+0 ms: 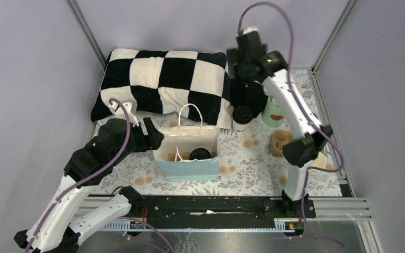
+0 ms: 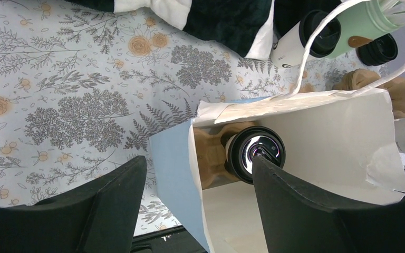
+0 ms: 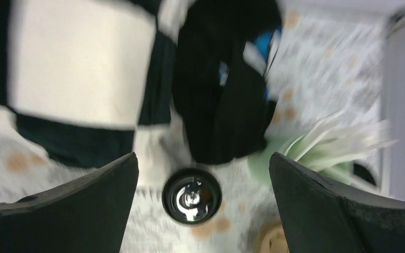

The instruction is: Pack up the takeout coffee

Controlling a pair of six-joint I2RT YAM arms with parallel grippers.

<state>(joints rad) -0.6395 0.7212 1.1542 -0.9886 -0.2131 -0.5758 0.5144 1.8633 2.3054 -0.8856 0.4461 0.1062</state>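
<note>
Insp. notes, L to R:

L gripper [image 2: 198, 162]: sits at the L rim of the light-blue paper bag [image 1: 187, 168]. Fingers [image 2: 111, 211] spread apart, nothing clamped. In the L wrist view one finger overlaps the lid edge of the cup below; cannot tell if it touches.

Takeout coffee no. 1 [image 2: 256, 153]: inside the bag, seated in a brown pulp carrier [image 2: 211, 158]. Upright, long axis vert., black lid facing up toward the bag mouth.

Bag stands upright on the counter [image 1: 242, 174], mouth open, white handles up, in front of the checkered pillow [image 1: 163, 79].

Takeout coffee no. 2 [image 1: 242, 117]: on the counter, R of the bag, just beside the pillow's R corner. Upright, long axis vert., black lid up.

R gripper [image 3: 203, 158]: hovers above cup no. 2, pointing down at a strong slant. Fingers [image 3: 84, 205] wide apart, holding nothing, cup lid between them in the R wrist view. That view is blurred.

Mint-green cup of white sticks [image 1: 273, 112]: just R of cup no. 2, upright.

Second pulp carrier [image 1: 282, 142]: on the counter, nearer than the green cup.
</note>
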